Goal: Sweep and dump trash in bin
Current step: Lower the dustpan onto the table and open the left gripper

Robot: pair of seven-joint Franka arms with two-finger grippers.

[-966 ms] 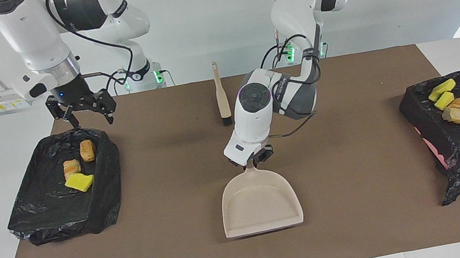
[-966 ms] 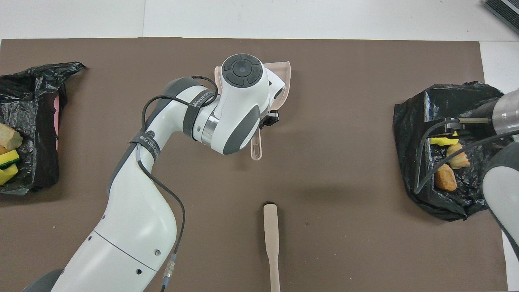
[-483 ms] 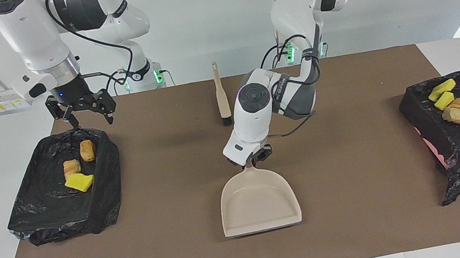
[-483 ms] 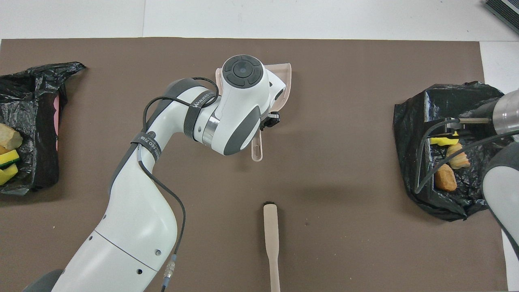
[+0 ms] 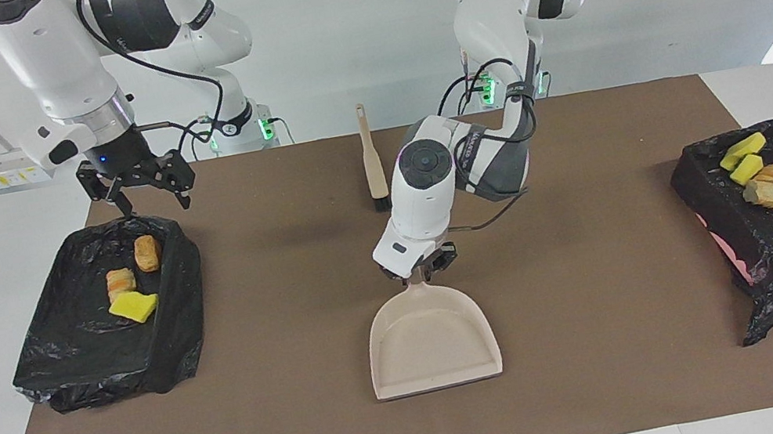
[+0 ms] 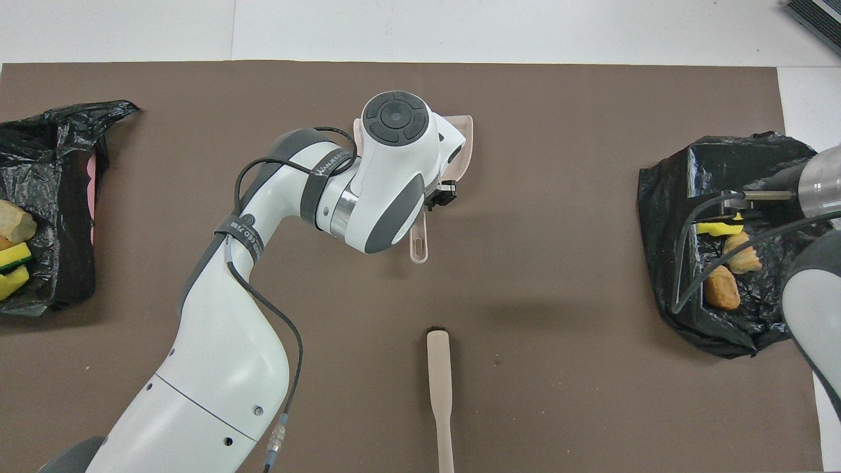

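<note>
Dustpan (image 5: pixel 431 344) is down flat on the tabletop (image 5: pixel 609 305), trash (image 5: pixel 128 282) binned
Left pincer (image 5: pixel 422 272) sits at the handle, grip unclear, so lifting straight up avoids dragging it; right pincer (image 5: pixel 140 193) hangs open over the bin (image 5: pixel 93 356).

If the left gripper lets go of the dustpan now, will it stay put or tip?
Likely stays: the dustpan looks flat on the brown mat, broad pan down. It seems rigid moulded plastic, so probably no flopping. Being empty and thin-walled, it may slide easily if the left gripper at its handle nudges it.
</note>
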